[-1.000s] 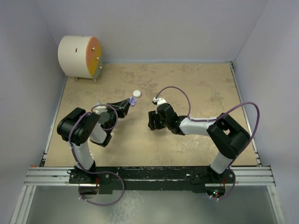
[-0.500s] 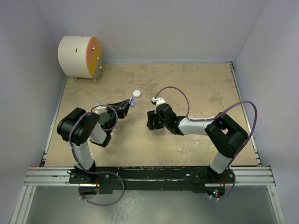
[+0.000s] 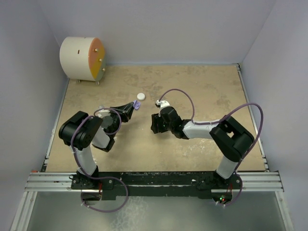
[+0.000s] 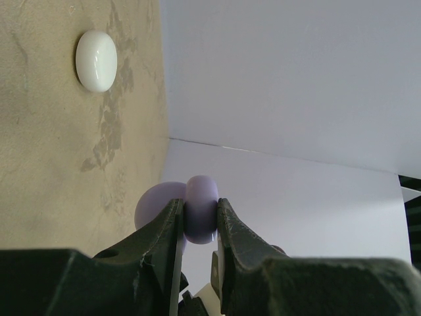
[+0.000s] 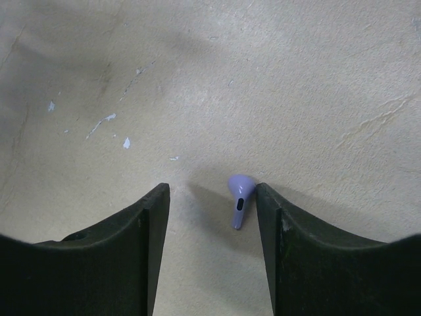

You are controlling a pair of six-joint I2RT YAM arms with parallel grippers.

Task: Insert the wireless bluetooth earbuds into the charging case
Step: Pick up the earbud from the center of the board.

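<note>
Two pincers over surface (image 3: 202, 91) from top: left pincer (image 3: 134, 105) clamps lilac case half (image 3: 137, 104); white disc (image 3: 140, 96) lies beside. Left wrist: grip looks firm. Right wrist: right pincer (image 5: 212, 194) open astride earbud (image 5: 239, 197), off-centre; I'd centre before closing.

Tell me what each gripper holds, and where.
Left gripper pinches the lilac case half by its near edge. Right gripper holds nothing; the earbud lies loose between its open jaws.

The left gripper (image 4: 197, 220) pinches a lilac disc (image 4: 201, 205) edge-on between its dark fingers (image 4: 240, 230), raised against the pale wall (image 4: 296, 79). A second lilac round (image 4: 152, 205) shows just behind one finger, perhaps its hinged half. A white disc (image 4: 97, 60) lies on the tan table (image 4: 52, 164), well apart.
</note>
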